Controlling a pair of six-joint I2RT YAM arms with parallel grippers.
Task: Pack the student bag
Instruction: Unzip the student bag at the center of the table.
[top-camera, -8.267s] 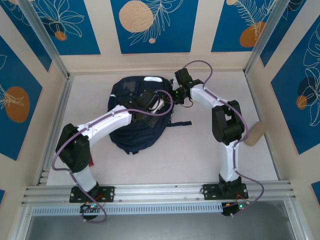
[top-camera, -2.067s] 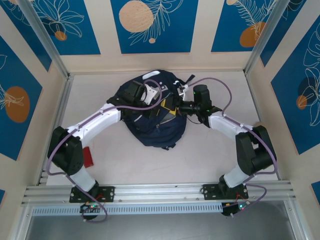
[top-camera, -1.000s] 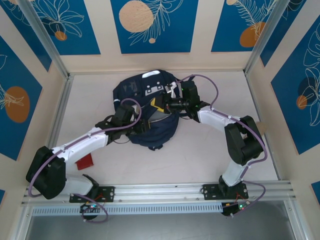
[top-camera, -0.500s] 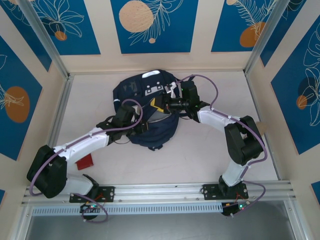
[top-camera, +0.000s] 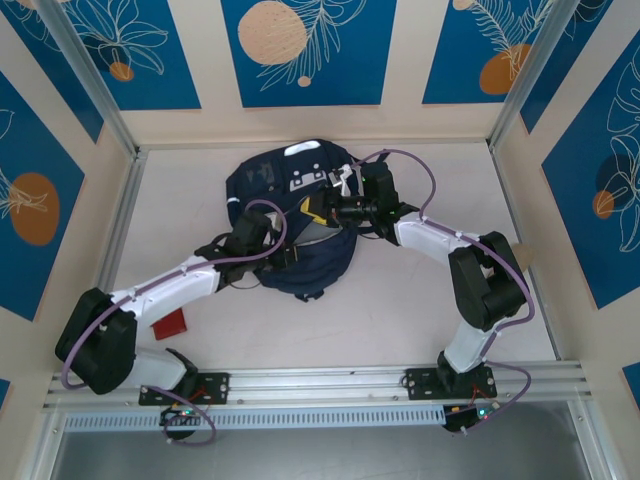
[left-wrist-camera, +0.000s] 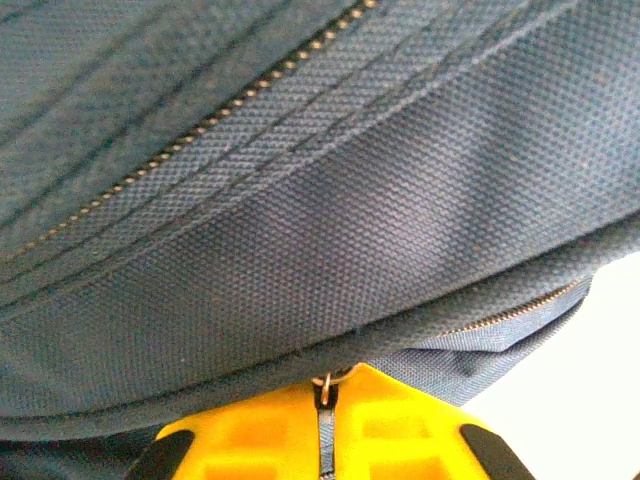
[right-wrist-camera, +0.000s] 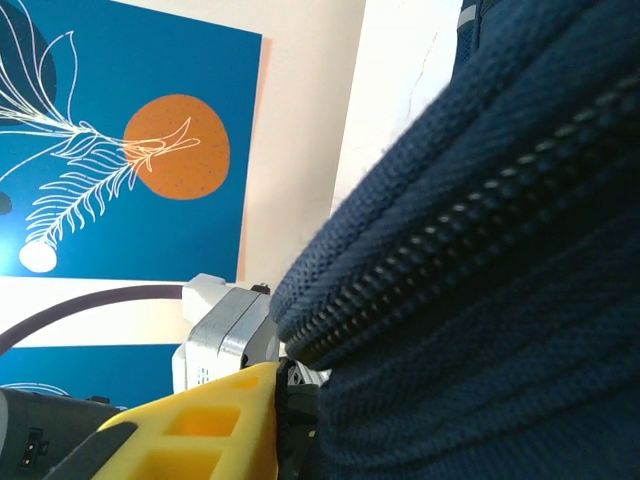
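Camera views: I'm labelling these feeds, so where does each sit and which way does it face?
Top external: above and behind the arm bases, looking down on the table; both arms, left hand and right hand at the student bag.
Left wrist: on the left arm, tight against bag fabric and zips; yellow fingers meeting at a zip ring.
Right wrist: on the right arm, looking along the bag's zip toward a blue wall poster; one yellow finger.
Shared: both wrist views show the bag's navy fabric.

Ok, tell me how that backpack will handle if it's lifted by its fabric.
Probably floppy: the backpack is woven cloth, sagging and creased around its zip. Likely to slump rather than hold shape. Its coarse weave should grip well, not slip.
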